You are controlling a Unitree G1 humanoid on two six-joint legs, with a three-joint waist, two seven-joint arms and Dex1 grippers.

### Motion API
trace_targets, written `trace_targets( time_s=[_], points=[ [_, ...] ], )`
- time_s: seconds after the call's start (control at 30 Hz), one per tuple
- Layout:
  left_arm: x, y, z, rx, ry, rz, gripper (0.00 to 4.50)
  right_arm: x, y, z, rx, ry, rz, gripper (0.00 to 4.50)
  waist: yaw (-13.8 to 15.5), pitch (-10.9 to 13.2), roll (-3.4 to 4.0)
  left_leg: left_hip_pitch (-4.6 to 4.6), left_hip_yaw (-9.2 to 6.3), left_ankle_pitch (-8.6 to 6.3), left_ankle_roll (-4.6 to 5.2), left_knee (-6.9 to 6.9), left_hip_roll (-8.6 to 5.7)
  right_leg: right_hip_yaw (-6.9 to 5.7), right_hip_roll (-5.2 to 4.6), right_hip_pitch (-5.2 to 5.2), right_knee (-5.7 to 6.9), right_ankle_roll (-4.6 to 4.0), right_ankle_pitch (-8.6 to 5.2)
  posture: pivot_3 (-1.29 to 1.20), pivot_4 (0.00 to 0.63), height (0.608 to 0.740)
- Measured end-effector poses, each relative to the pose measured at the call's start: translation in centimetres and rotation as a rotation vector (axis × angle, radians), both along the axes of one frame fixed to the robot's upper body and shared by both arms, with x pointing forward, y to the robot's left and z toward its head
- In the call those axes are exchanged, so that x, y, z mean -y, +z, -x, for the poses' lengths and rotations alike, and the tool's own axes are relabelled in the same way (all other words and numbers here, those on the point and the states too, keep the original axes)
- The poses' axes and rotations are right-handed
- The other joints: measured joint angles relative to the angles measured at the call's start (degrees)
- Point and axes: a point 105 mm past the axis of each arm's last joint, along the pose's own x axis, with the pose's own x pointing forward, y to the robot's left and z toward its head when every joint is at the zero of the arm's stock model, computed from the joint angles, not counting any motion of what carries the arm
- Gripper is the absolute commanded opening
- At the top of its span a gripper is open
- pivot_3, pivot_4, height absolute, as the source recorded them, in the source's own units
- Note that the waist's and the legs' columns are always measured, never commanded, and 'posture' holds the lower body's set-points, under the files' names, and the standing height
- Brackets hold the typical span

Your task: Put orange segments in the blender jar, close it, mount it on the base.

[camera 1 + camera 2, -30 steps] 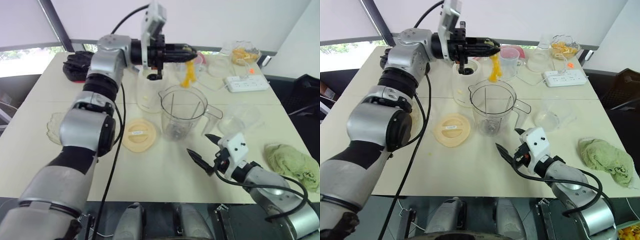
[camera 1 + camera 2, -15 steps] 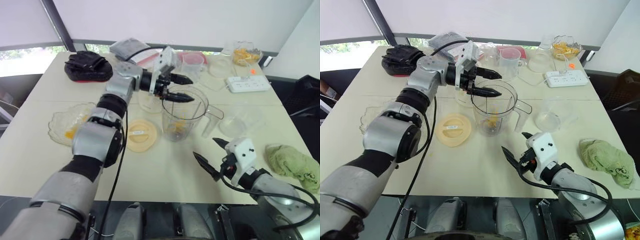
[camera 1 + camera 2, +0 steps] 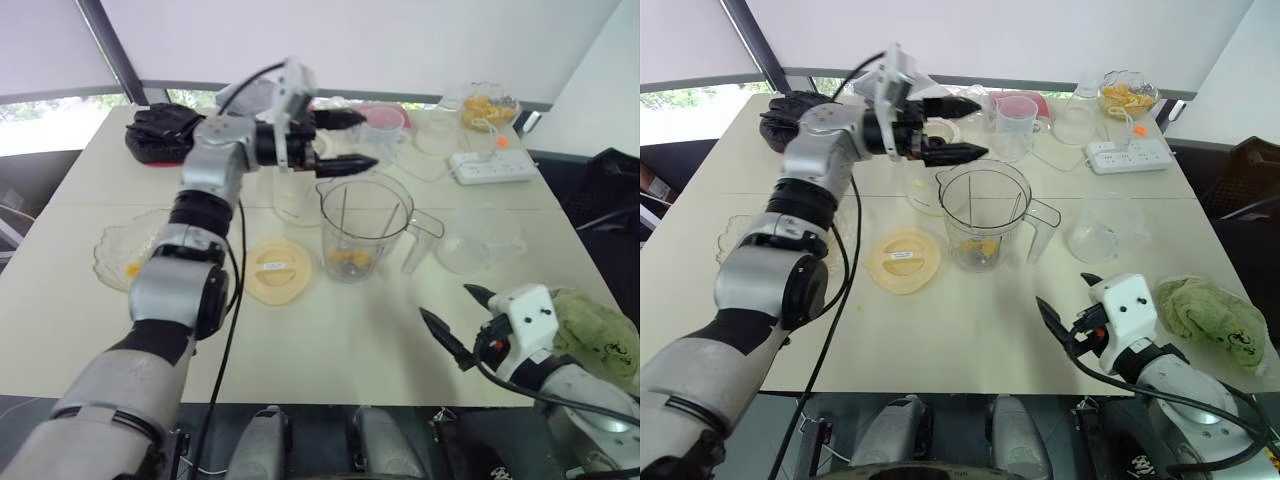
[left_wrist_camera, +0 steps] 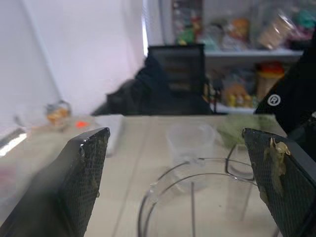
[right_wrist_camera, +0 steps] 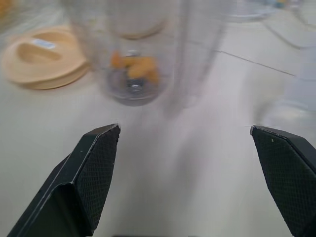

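both grippers were wide open and held nothing. the left gripper (image 3: 370, 139) hung above the table, just behind the blender jar (image 3: 365, 225) and a little higher than its rim. its fingers pointed across toward the right, and small bits of orange pulp stuck on one finger (image 4: 274, 158). the right gripper (image 3: 445, 300) was low near the front edge of the table (image 3: 330, 340), well apart from the jar and pointing toward it. the jar stood upright on the table with no lid on, not on the white base (image 3: 292, 195), which was just behind it. some orange segments (image 3: 348, 260) lay on the bottom of the jar. the beige lid (image 3: 273, 270) lay flat just beside the jar, on its left. a glass plate (image 3: 105, 245) with a few orange pieces was far on the left, and a green cloth (image 3: 590, 335) lay near the right arm.
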Motion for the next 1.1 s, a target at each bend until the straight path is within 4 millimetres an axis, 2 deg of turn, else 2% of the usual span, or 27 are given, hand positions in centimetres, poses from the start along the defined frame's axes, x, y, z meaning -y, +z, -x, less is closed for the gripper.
trace_targets(
  time_s=[0.1,0.17,0.23,0.3,0.4,0.47,0.63,0.8,1.1],
  points=[
    [-2.0,-1.4,0.5,-0.039,0.064,0.004,4.46,1.6,-0.5,-0.4,0.005,-0.091,-0.019,4.41,0.0,0.0,0.01,0.02,0.0,0.01,-0.01,0.0,0.0,0.02,-0.02,0.03,0.01,0.0,0.0,0.0,0.15,0.74],
    [-4.4,-3.4,1.4,-0.089,0.125,-0.015,4.46,2.9,-0.5,-0.9,0.033,-0.185,-0.028,4.41,-0.3,0.0,0.08,0.18,0.0,0.03,-0.05,-0.07,0.0,0.22,0.03,0.02,0.06,0.0,0.0,0.0,0.15,0.74],
    [-6.0,-5.5,2.4,-0.145,0.168,-0.048,4.46,4.2,-0.4,-1.4,0.057,-0.258,-0.004,4.41,-0.2,0.0,0.08,0.2,-0.01,0.06,-0.11,-0.07,-0.01,0.23,0.02,0.01,0.1,0.0,0.0,0.0,0.15,0.74],
    [-6.7,-7.0,3.7,-0.18,0.177,-0.082,4.46,5.1,-0.4,-1.8,0.079,-0.317,0.001,4.41,0.1,0.0,0.09,0.21,-0.01,0.07,-0.13,-0.04,-0.01,0.23,0.0,0.04,0.13,0.0,0.0,0.0,0.15,0.74],
    [-7.1,-8.3,5.8,-0.214,0.162,-0.128,4.46,6.3,-0.6,-2.3,0.098,-0.383,-0.001,4.41,0.4,-0.1,0.11,0.26,-0.01,0.07,-0.14,-0.03,-0.04,0.22,-0.04,0.14,0.1,0.0,0.0,0.0,0.15,0.74],
    [-6.5,-9.1,7.8,-0.248,0.114,-0.134,4.46,8.1,-1.5,-2.9,0.098,-0.474,-0.015,4.41,0.4,-0.1,0.13,0.3,-0.01,0.07,-0.13,-0.03,-0.05,0.22,-0.07,0.2,0.08,0.0,0.0,0.0,0.15,0.74],
    [-5.0,-9.4,9.8,-0.264,0.049,-0.148,4.46,10.7,-2.1,-4.7,0.123,-0.582,-0.061,4.41,0.0,-0.1,0.26,0.38,-0.01,-0.08,0.14,-0.04,-0.03,0.23,0.01,0.18,0.21,-0.02,0.01,0.0,0.15,0.74],
    [-5.0,-11.2,10.5,-0.308,0.05,-0.174,4.46,12.5,-3.4,-6.2,0.111,-0.654,-0.08,4.41,-0.3,-0.3,0.54,0.4,0.03,-0.09,0.15,-0.09,-0.03,0.28,0.05,0.14,0.24,-0.02,0.01,0.0,0.15,0.74],
    [-5.7,-11.7,10.3,-0.29,0.119,-0.184,4.46,13.5,-3.9,-8.6,0.12,-0.684,-0.132,4.41,-0.1,-0.3,0.61,0.39,0.03,-0.09,0.16,-0.09,-0.03,0.28,0.03,0.15,0.23,-0.02,0.01,0.0,0.15,0.74]
  ],
)
